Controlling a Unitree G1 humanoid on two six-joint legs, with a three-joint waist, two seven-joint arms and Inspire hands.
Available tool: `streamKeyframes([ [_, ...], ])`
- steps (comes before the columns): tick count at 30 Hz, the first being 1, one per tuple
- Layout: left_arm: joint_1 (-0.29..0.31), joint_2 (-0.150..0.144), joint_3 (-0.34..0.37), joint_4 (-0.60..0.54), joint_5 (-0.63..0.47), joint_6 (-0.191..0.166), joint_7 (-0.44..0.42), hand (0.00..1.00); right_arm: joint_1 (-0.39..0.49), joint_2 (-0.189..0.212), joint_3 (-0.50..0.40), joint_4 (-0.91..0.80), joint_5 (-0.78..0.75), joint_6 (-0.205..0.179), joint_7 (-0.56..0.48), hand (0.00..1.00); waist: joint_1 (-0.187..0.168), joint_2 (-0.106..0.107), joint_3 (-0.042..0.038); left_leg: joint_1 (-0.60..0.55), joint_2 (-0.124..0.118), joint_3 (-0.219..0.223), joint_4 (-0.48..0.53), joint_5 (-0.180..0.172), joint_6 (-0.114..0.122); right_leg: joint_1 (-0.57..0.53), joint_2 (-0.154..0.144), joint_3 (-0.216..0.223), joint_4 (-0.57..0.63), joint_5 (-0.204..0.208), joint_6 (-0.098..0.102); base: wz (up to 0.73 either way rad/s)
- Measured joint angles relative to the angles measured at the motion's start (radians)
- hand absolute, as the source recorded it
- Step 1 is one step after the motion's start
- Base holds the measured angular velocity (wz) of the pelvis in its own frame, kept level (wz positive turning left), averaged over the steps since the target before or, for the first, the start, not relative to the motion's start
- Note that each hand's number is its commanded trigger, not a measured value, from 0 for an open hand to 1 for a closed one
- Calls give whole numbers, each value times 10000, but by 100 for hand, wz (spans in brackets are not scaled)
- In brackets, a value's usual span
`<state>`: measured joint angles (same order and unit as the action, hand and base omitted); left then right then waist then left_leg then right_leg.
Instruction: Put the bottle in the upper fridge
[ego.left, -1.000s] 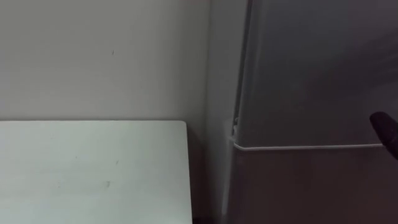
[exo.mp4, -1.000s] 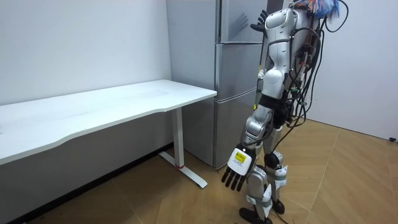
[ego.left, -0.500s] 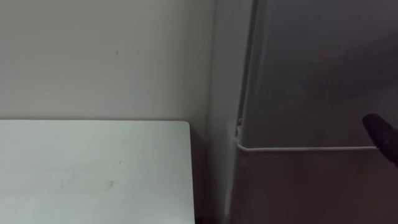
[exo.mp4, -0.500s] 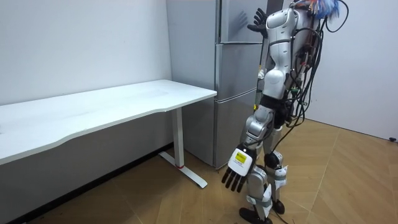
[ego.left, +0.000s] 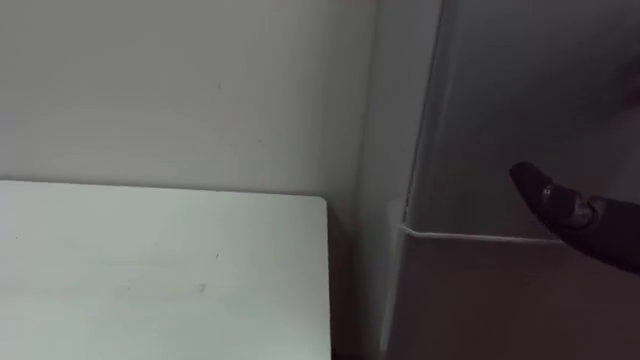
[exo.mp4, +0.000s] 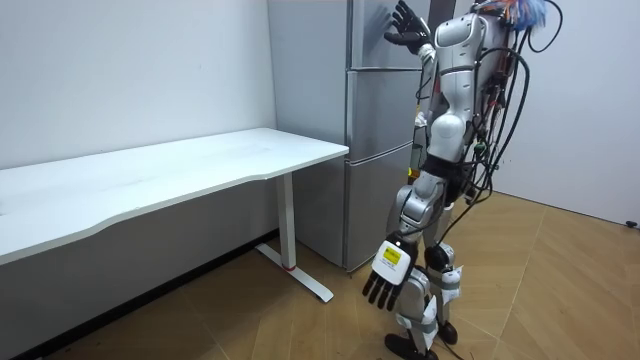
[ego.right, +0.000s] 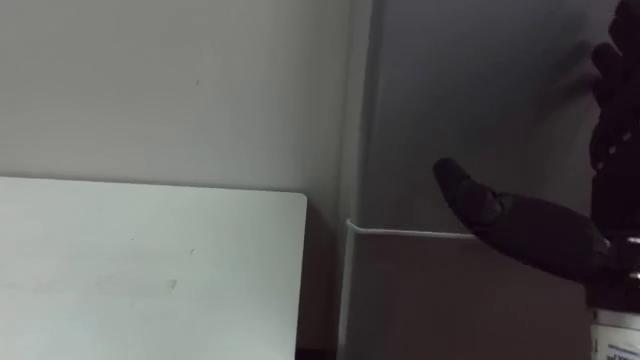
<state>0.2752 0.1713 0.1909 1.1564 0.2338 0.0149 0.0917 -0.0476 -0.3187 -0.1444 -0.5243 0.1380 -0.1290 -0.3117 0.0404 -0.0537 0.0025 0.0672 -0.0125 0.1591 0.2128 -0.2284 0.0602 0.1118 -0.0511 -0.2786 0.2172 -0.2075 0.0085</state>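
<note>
**Fridge shut, right hand spread at the upper door**

The fridge (exo.mp4: 375, 110) stands closed, so what it holds is hidden. A pale seam (ego.left: 480, 237) divides its upper door (ego.left: 540, 100) from the door below. Where the bottle is I cannot tell; the fingers seen on either hand are curled round nothing.

The right hand (ego.right: 520, 228) is held high in front of the upper door, just above the seam. Its fingers are straight and spread wide. Whether they touch the door I cannot tell.

The eye views look closely at the seam, the corner of the white table (ego.left: 150, 270) just left of the fridge, and the plain wall (ego.left: 180, 90) behind it. The right eye view catches the hand's fingers at its right edge.

The room view takes in the robot standing upright before the fridge on a wooden floor (exo.mp4: 300, 330). Its left hand (exo.mp4: 385, 275) hangs low beside its leg, fingers loose and apart.
</note>
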Motion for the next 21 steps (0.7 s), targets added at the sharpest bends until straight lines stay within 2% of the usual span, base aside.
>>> streamKeyframes([
  [4,-108,-1,5,-42,145,51,-77,0,-313,-18,76,307,-132,-21,-351,0,124,7,-14,-28,-7,-51,65,1,2,10,-1,-15,3,4,-5,2],
  [9,-180,-4,-4,-78,439,394,-180,0,-755,-19,61,1048,-713,-10,-724,0,176,19,-17,-118,-15,-136,250,-10,15,6,-2,7,31,26,-26,1],
  [12,-177,4,-4,-212,444,566,-232,0,-1171,-24,35,1456,-958,184,-1072,0,188,-1,-2,-254,-32,-243,386,-3,19,-83,-52,6,-27,33,-26,9],
  [16,-111,19,-13,-385,443,773,-370,0,-1531,-28,17,1821,-1059,357,-1436,0,208,28,-23,-386,-18,-317,484,66,26,-140,-20,-47,-131,64,23,4],
  [21,-79,40,-73,-455,415,967,-376,0,-2296,-35,-57,2736,-1254,434,-2028,0,212,31,-27,-384,-10,-318,480,148,41,-122,-41,-189,-158,176,-46,0],
])
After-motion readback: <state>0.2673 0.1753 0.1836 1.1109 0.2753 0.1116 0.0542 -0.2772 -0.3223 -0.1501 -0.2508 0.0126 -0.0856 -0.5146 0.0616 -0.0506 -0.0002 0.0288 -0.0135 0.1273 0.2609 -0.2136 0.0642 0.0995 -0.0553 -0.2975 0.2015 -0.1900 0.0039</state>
